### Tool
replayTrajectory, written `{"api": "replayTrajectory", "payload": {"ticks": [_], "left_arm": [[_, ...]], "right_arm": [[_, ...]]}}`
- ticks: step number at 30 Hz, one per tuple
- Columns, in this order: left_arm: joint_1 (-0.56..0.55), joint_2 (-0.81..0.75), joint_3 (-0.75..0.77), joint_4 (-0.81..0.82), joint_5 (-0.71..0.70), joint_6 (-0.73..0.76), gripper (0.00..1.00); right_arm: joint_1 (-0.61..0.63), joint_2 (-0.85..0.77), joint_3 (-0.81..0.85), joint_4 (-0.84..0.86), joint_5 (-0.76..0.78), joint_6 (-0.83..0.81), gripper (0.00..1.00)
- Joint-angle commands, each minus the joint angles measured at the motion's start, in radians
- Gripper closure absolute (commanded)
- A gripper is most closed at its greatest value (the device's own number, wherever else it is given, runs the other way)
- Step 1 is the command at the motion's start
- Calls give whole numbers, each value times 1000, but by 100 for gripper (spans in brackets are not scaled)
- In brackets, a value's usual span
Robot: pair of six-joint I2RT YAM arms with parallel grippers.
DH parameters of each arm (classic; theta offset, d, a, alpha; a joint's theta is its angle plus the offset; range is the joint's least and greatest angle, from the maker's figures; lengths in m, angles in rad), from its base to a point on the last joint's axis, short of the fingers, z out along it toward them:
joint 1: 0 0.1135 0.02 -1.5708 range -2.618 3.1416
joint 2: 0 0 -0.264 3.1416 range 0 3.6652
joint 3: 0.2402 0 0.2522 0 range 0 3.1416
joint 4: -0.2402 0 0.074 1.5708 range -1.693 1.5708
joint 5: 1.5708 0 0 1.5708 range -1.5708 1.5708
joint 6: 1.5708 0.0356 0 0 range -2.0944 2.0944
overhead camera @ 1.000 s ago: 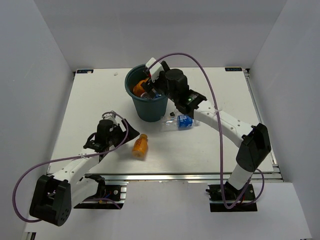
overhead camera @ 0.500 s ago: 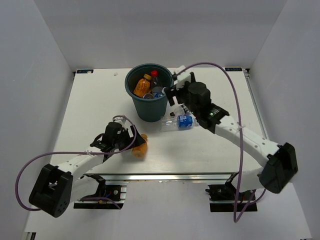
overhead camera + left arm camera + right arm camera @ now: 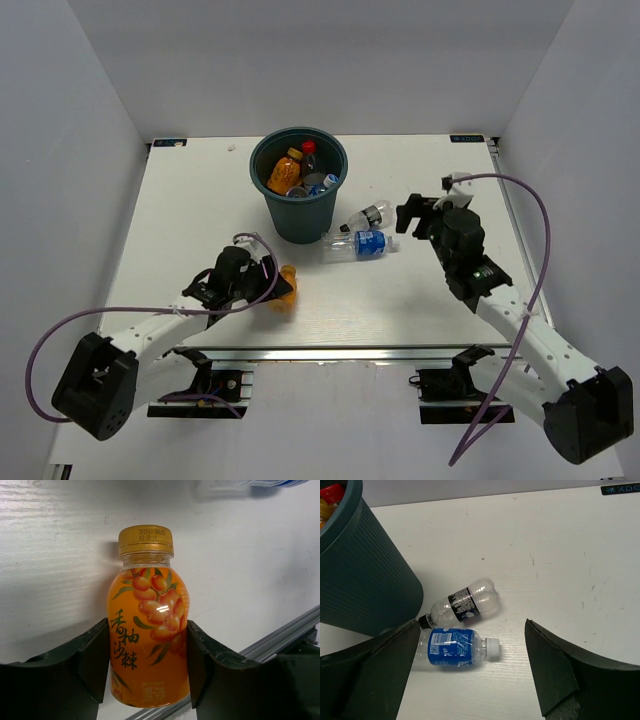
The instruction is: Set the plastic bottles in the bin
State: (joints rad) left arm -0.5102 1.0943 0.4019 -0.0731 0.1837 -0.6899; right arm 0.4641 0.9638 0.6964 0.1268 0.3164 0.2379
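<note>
Orange bottle (image 3: 147,605), smooth plastic with a gold cap, lies on the white counter (image 3: 545,555), clamped in the left claw (image 3: 146,660). Right claw (image 3: 471,624) gapes wide near a clear blue-labelled bottle (image 3: 452,647) and a black-labelled bottle (image 3: 465,602) beside the ribbed teal bin (image 3: 365,580), which holds more bottles (image 3: 290,168).

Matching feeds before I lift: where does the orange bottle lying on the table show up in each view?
Top external: orange bottle left of centre, near the front edge, in the left pincer.
Left wrist: fills the centre, cap up-frame, fingers on both sides.
Right wrist: not in it.
Shared landmark: the metal rail along the table's front edge, also at the left wrist view's lower right.
</note>
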Motion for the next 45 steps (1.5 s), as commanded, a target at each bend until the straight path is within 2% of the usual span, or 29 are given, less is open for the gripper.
{"api": "replayTrajectory", "payload": {"ticks": [1,7,13,14,18,19,21,23,24,26,28,30,33,35,37,41,45], "left_arm": [[-5,-89,61,-33,-18,6,58],[-5,-227,205,-99,-73,23,62],[-5,-303,372,-38,33,69,61],[-5,-300,391,-9,27,78,58],[-5,-191,508,21,-125,133,57],[-5,-159,569,19,-233,145,57],[-4,-44,635,24,-321,202,57],[-4,37,743,15,-393,234,57],[-2,117,780,15,-401,272,57],[1,189,856,-22,-414,293,56],[6,275,943,-40,-429,316,55],[15,317,994,-68,-441,317,48],[25,361,1006,-88,-467,305,44],[33,366,1003,-80,-480,302,34],[38,362,1002,-79,-480,305,32],[45,348,1011,-65,-497,314,2],[50,346,1045,-74,-506,337,2]], "right_arm": [[-5,-65,-32,42,53,93,11],[-12,-94,-78,46,61,87,11],[-18,-86,-86,57,24,32,11],[-19,-86,-96,68,9,23,11],[-31,-59,-92,74,-133,-40,11],[-30,-37,-87,73,-179,-114,11],[-30,-10,-77,85,-338,-207,11],[-30,48,-64,83,-457,-380,11],[-30,71,-31,48,-558,-431,11],[-30,140,11,-4,-653,-570,11],[-30,202,70,-56,-727,-642,11],[-30,233,104,-59,-688,-693,11],[-30,285,129,-65,-654,-750,11],[-30,315,155,-114,-686,-785,11],[-30,338,167,-125,-714,-808,11],[-30,384,190,-191,-758,-836,11],[-30,441,222,-180,-723,-827,11]]}}
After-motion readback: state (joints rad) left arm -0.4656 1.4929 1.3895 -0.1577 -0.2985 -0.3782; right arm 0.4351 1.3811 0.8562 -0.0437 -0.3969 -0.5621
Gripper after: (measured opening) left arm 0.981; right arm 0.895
